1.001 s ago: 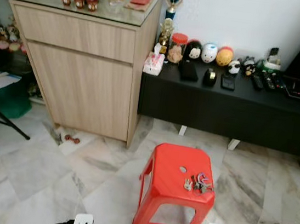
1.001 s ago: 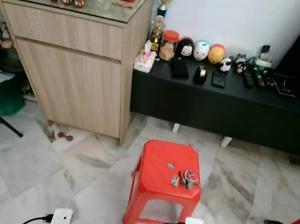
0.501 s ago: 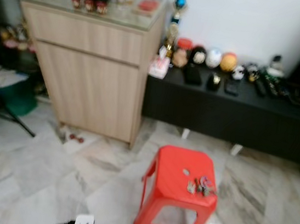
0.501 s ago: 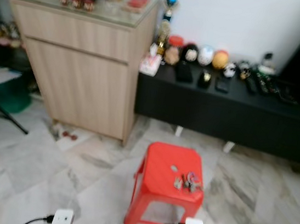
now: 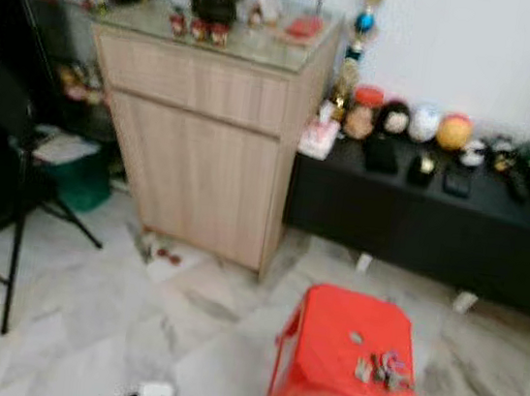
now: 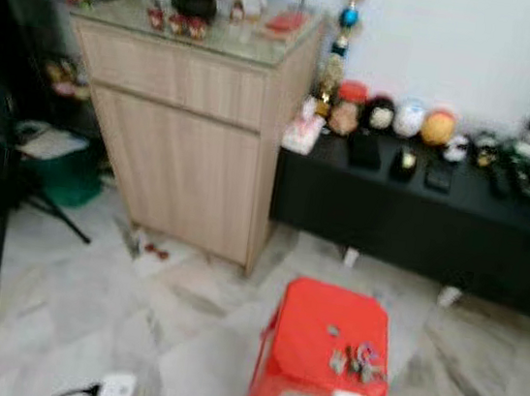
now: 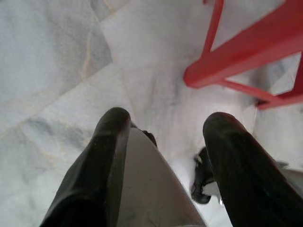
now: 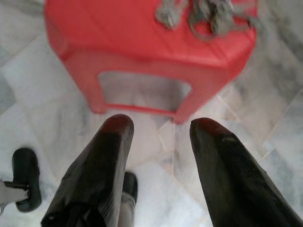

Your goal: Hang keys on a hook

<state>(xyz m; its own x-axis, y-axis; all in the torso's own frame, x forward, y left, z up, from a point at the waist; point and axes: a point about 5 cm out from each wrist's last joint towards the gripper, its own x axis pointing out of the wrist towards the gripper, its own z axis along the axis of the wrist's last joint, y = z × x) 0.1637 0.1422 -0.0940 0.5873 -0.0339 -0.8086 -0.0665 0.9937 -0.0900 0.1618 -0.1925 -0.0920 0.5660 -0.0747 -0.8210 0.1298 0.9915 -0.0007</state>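
Right claw (image 8: pixel 158 156) hangs low with its two black fingers spread apart and empty, looking along them at the red stool (image 8: pixel 142 42); the keys (image 8: pixel 208 12) lie on the stool's top beyond the fingertips, at about 1 o'clock from the claw in its wrist view; you have nothing between them but the stool's near edge. From the head camera, the keys (image 5: pixel 384 368) sit in a loose bunch strung roughly 9-to-3 across the seat, toward its near right corner, just beside the small hole; your right arm looks the nearer one. Left claw (image 7: pixel 165 161) is also spread and empty, over the marble floor (image 7: pixel 57 56) beside a stool leg; count it idle. No hook can be made out, so judge that leg later.
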